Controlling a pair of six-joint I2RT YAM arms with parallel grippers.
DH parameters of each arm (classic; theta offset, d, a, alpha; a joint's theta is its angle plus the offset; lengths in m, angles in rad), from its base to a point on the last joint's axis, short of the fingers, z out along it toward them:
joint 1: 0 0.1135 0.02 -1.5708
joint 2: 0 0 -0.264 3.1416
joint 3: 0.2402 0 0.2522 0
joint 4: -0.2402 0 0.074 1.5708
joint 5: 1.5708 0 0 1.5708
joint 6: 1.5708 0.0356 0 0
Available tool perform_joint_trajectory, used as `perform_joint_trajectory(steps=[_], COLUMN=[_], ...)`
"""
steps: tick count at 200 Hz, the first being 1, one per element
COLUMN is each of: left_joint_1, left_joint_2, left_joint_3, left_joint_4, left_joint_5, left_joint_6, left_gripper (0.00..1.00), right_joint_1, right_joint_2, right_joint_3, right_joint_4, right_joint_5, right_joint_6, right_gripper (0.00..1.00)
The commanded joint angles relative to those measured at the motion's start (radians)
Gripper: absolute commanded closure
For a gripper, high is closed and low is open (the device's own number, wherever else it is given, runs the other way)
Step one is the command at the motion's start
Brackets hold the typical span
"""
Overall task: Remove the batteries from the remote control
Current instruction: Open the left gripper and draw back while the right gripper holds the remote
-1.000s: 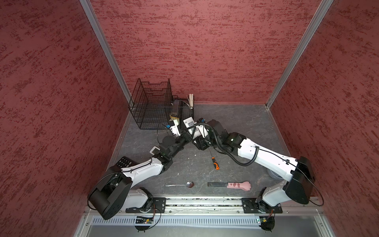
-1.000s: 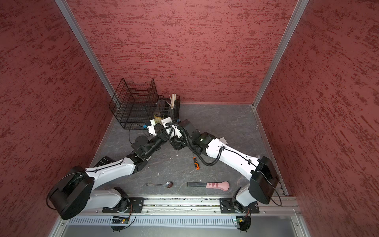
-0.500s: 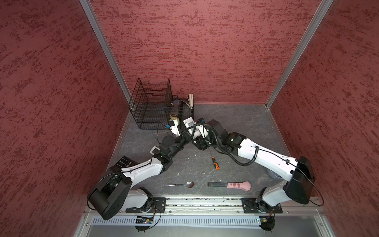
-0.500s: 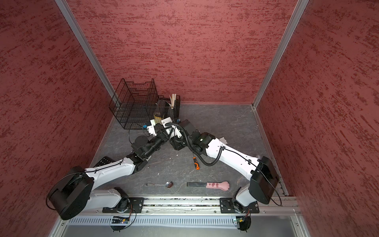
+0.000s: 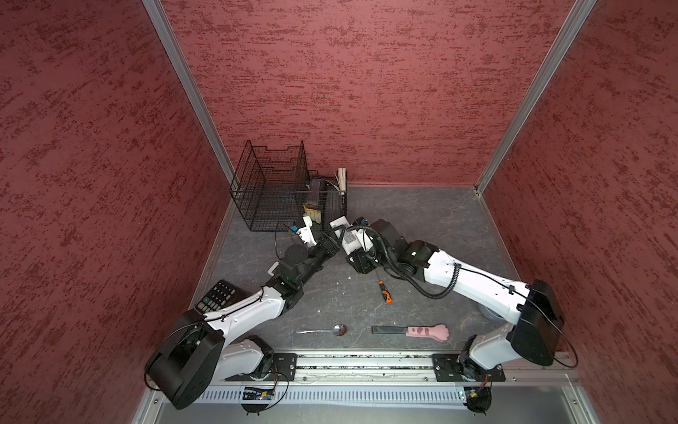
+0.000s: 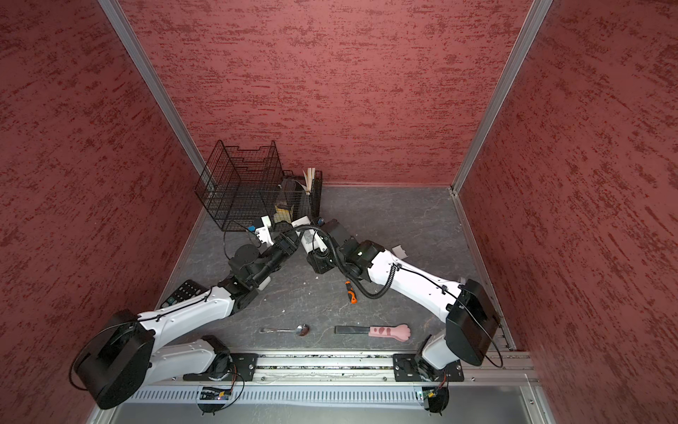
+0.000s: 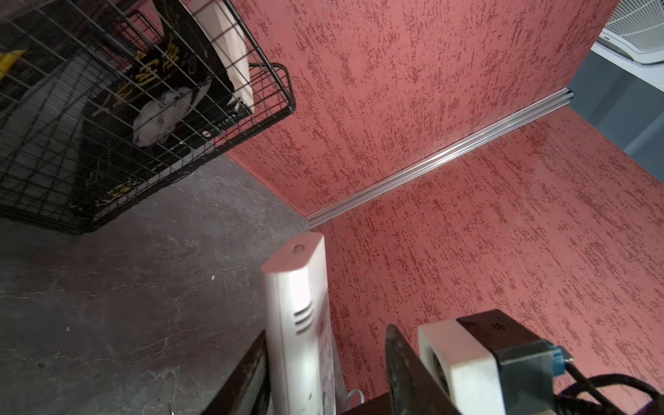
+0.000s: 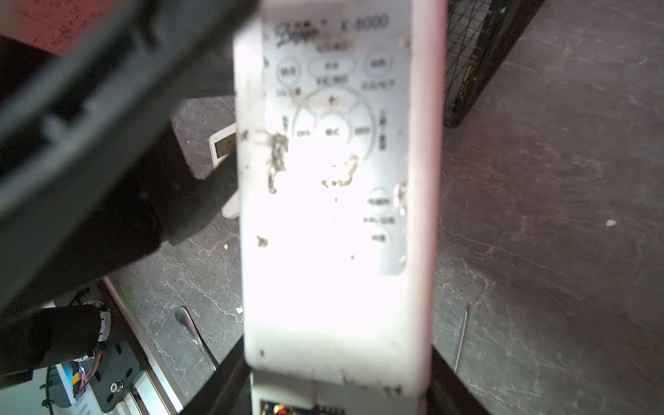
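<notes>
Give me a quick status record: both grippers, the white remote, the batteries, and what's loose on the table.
left gripper: open, a finger on each side of the white remote, gap on one side
right gripper: shut on the white remote, holding it off the table
batteries: none visible in any view
loose on table: screwdriver, spoon, pink paw-handled tool
back left corner: wire rack
</notes>
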State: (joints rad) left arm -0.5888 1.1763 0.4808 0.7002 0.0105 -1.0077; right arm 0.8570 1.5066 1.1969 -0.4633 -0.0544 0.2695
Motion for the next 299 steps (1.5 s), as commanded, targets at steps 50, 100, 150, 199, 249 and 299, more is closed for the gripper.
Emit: perform_joint_trajectory(steps=[50, 100, 150, 199, 249, 299], left_joint_1=[0.066, 0.098, 0.116, 0.119, 0.122, 0.123], left_joint_2=[-0.247, -0.481, -0.567, -0.577, -0.573, -0.573], left_joint_3=[-0.097, -0.133, -0.132, -0.134, -0.138, -0.144], left_joint_4=[-0.308, -0.526, -0.63, -0.642, -0.639, -0.628], left_joint_5=[-0.08, -0.134, -0.143, -0.139, -0.133, -0.132], left_joint_6=[0.026, 0.049, 0.05, 0.048, 0.048, 0.044], left_gripper=[0.48, 0.48, 0.48, 0.48, 0.49, 0.49], right_joint_1=[0.005, 0.025, 0.059, 0.097, 0.108, 0.112], right_joint_2=[-0.038, 0.063, 0.194, 0.293, 0.338, 0.366], right_joint_3=[-0.121, -0.165, -0.139, -0.105, -0.084, -0.064], right_joint_4=[0.057, 0.093, 0.136, 0.103, 0.081, 0.041], right_joint_5=[-0.008, -0.015, -0.049, -0.015, 0.01, 0.025], right_joint_6=[0.049, 0.027, -0.008, -0.026, -0.031, -0.035], right_gripper=[0.78, 0.78, 0.78, 0.78, 0.76, 0.71])
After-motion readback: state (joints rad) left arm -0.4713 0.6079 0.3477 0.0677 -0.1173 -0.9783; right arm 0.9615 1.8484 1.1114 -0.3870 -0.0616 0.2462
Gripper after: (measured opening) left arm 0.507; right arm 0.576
